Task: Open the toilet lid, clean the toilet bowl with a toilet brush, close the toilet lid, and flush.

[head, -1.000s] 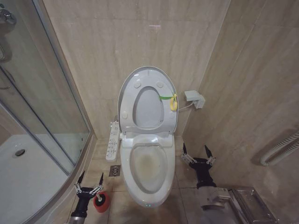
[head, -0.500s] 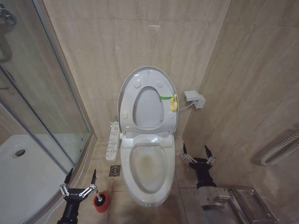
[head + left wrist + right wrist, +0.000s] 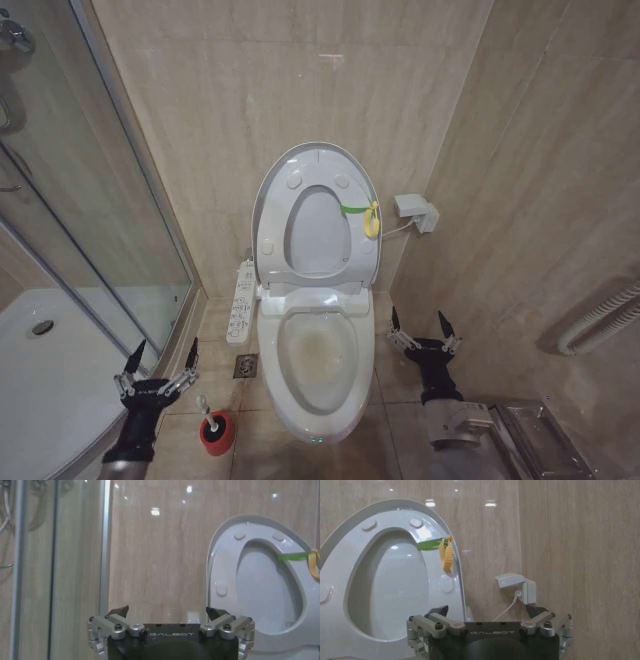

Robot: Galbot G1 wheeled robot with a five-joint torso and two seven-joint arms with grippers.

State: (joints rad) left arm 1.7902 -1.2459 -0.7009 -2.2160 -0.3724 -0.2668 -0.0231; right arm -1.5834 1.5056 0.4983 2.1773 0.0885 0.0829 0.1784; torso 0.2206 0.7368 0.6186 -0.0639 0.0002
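The toilet lid (image 3: 318, 160) stands raised against the back wall, a yellow-green tag (image 3: 366, 215) at its edge. Below it the toilet bowl (image 3: 320, 350) lies uncovered, with brownish stains inside. The toilet brush (image 3: 205, 406) stands in its red holder cup (image 3: 218, 432) on the floor left of the bowl. My left gripper (image 3: 160, 362) is open, up and to the left of the brush, apart from it, over the shower's curved edge. My right gripper (image 3: 423, 328) hangs open to the right of the bowl. The wrist views show the lid (image 3: 225, 555) (image 3: 385, 521) beyond the open left gripper (image 3: 170, 612) and right gripper (image 3: 490, 609).
A glass shower enclosure (image 3: 100, 200) and its white tray (image 3: 40, 370) fill the left side. A control panel (image 3: 242, 300) sits beside the bowl, a floor drain (image 3: 246, 365) below it. A white wall box (image 3: 415, 212), a grab bar (image 3: 600, 320) and a metal box (image 3: 530, 430) are on the right.
My left gripper has moved left and up, away from the brush and its red holder, toward the shower edge. The right gripper and the toilet have not moved.
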